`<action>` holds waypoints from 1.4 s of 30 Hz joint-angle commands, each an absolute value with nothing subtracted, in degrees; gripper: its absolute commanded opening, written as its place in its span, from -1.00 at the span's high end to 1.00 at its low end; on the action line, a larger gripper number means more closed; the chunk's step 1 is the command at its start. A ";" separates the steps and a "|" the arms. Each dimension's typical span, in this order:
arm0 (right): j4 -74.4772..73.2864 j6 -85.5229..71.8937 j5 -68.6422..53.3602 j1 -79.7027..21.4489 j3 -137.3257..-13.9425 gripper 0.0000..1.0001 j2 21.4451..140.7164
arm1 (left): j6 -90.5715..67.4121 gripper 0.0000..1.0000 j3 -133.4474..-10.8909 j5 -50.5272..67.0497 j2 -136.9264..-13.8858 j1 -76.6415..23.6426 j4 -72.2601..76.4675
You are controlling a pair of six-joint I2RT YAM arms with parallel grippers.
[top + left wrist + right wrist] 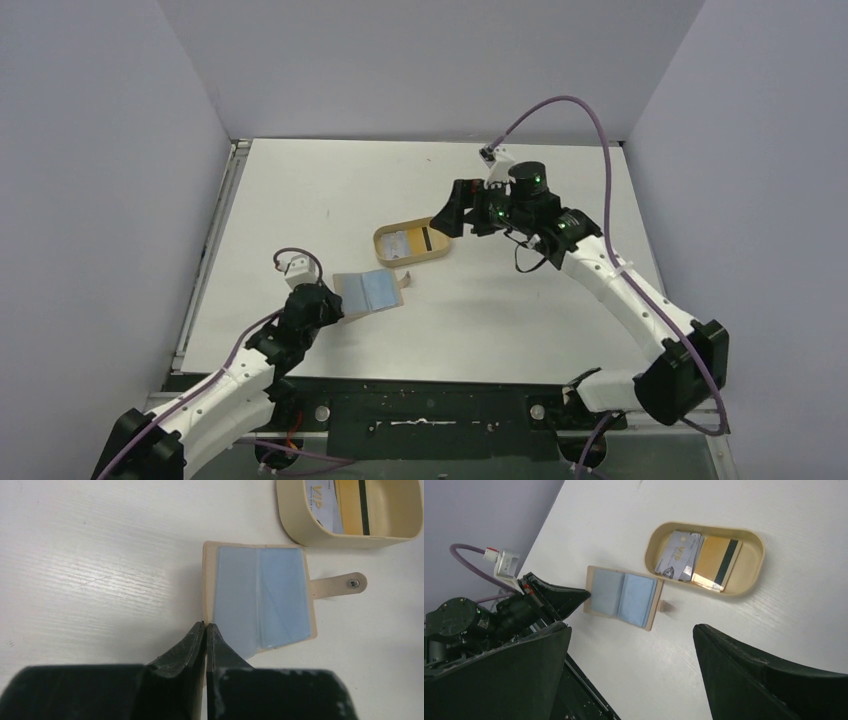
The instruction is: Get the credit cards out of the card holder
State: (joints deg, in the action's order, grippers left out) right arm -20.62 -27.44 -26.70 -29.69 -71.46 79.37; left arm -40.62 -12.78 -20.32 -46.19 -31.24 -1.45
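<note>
1. the card holder [368,293] is seen held open a little above the table [330,190] by the left gripper, just beside the oval tray [377,243] and apart from it. its strap tab [337,584] is stuck out from the edge opposite the left gripper [206,626].
2. two pale blue panels [260,595] are shown side by side inside the open holder. whether they are cards or sleeves cannot be told.
3. the left gripper is held low at the holder's near corner, its jaws pressed together with only a hairline left between them. the holder's tan edge is nipped between the fingertips.
4. the right gripper [631,627] is held above the table near the tray's end, its jaws spread wide. nothing is held between them and nothing is touched.
5. credit cards [679,555] are seen lying in the tray: whitish ones, the top one marked "vip", with a gold card [716,562] bearing a dark stripe laid just beside them. both are kept inside the raised rim.
</note>
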 commanded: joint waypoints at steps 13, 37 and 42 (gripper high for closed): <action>-6.27 -37.38 -14.69 -43.27 -42.38 -1.00 63.61 | -39.43 1.00 -14.63 -16.02 -40.79 -33.60 -6.06; -6.50 -42.07 -0.19 -53.82 -46.63 -0.99 80.77 | -40.43 1.00 -14.91 -18.30 -33.45 -34.91 -18.16; -6.17 -42.99 1.69 -54.93 -48.70 -0.96 84.48 | -40.55 1.00 -14.86 -18.89 -32.46 -35.07 -19.12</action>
